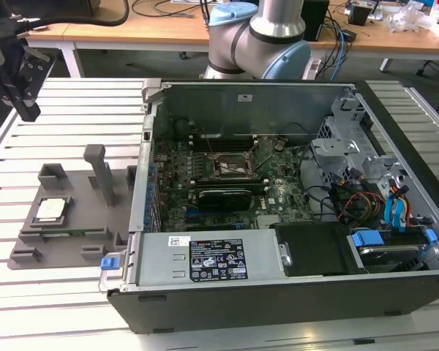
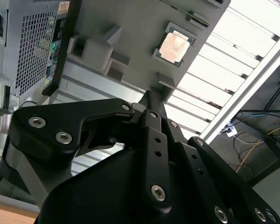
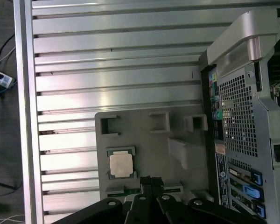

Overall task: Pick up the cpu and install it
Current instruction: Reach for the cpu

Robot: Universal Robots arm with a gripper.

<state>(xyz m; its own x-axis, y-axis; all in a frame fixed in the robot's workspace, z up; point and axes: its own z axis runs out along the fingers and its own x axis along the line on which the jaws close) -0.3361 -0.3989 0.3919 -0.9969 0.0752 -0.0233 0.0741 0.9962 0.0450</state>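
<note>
The cpu (image 1: 50,210) is a small square chip with a silver top. It lies flat in a recess of the grey fixture plate (image 1: 73,234), at the exterior view's left, beside the open computer case. It also shows in both wrist views, as the cpu (image 2: 176,45) and the cpu (image 3: 120,164). My black gripper (image 1: 28,110) hangs well above the table, off the far left corner of the fixture and apart from the chip. In both wrist views the fingers (image 2: 149,100) meet at their tips, so the gripper (image 3: 151,179) is shut and holds nothing. The black-framed socket (image 1: 233,164) sits on the motherboard.
The open case (image 1: 278,292) takes up the middle and right of the slatted metal table (image 1: 66,110). Grey posts and blocks (image 1: 99,172) stand up from the fixture near the chip. The arm's base (image 1: 260,44) stands behind the case. A wooden desk with cables lies beyond.
</note>
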